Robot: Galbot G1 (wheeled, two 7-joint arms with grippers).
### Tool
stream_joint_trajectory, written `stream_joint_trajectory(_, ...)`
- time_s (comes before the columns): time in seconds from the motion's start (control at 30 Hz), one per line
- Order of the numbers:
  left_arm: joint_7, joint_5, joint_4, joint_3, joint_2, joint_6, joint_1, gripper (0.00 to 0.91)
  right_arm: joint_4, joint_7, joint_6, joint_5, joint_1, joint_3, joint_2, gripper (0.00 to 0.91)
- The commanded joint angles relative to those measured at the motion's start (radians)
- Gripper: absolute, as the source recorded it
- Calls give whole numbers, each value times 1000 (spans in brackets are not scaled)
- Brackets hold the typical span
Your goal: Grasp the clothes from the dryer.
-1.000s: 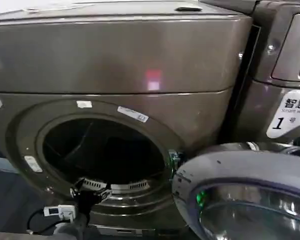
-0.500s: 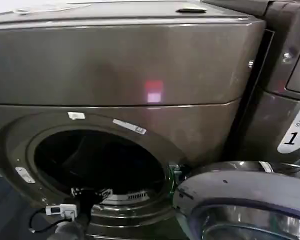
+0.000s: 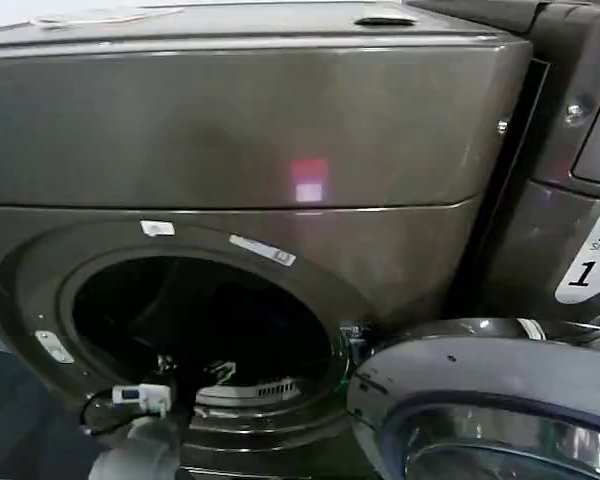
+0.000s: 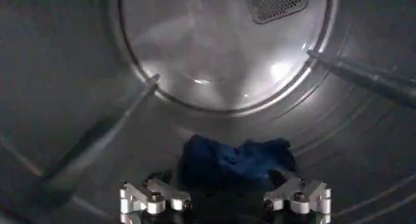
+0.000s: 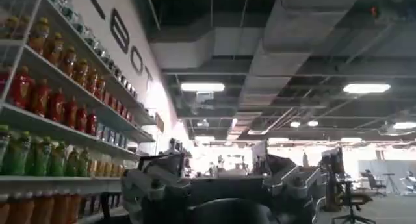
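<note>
Dark blue fabric, the clothes, lies as one small bundle on the drum floor at the lower centre of the left wrist view, directly ahead of the left pincer and framed between its two fingertips, which stand wide apart with nothing held. The bundle's long axis runs across the frame, roughly parallel to the line joining the fingertips, so a straight advance should bring it into the gap. In the head view the left pincer sits at the bottom of the round mouth of the dryer, lower left of the frame, already reaching inside; this arm is clearly the nearer one. The right pincer is raised well away, looking out at shelves of bottles, its fingers spread and empty. Count: one bundle, one open dryer, two pincers, and one neighbouring machine at the right edge.
</note>
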Motion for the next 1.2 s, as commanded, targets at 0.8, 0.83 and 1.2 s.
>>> stream_joint_trajectory(0.8,81,97,646,4,11,45,-610,907,-5,2,3,-3,0,-16,-9,907)
stream_joint_trajectory(0.83,87,108,664,5,10,43,-623,907,-5,0,3,-3,-1,-16,-8,907)
stream_joint_trajectory(1.2,562,723,869,100,82,-245,-801,907,-9,-3,4,-3,-8,-9,-8,907)
